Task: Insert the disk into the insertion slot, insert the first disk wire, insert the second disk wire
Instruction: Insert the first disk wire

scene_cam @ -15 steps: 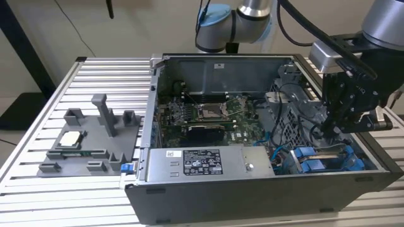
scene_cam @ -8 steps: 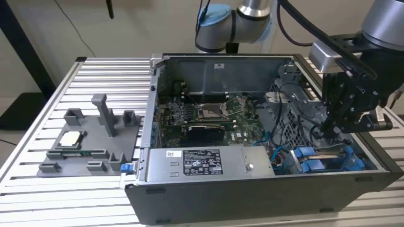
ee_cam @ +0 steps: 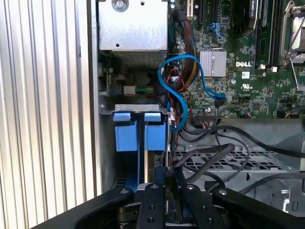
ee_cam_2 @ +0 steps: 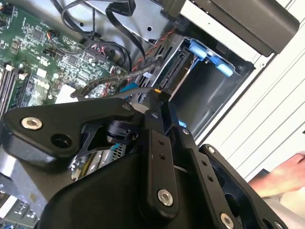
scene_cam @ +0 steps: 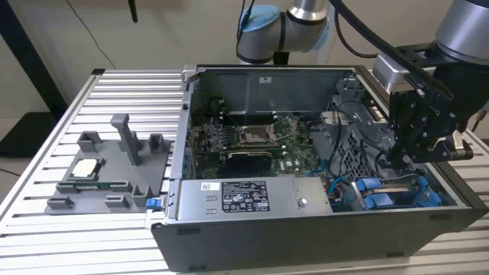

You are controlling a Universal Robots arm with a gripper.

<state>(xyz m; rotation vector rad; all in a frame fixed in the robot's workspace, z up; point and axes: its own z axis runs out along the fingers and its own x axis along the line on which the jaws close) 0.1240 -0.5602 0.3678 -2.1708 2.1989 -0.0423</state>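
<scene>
Quick progress check: step one looked done. The disk (ee_cam_2: 177, 64) was seen already sat in the slot (ee_cam: 133, 109), down in the corner of the case (scene_cam: 306, 246) at the exterior view's right. Its blue carrier (ee_cam_2: 209, 55) was tucked in at the bay's far end.

The gripper (ee_cam_2: 157, 98) was parked just beside the disk's connector edge. Its jaws were pinched nearly together on what was taken to be the end of a grey wire (ee_cam_2: 140, 89). Whether that end was actually seated couldn't be told, since the contact spot was hidden behind the gripper itself.

So the first wire was judged mid-insertion at best, and the other wire step was reckoned left to do too.
</scene>
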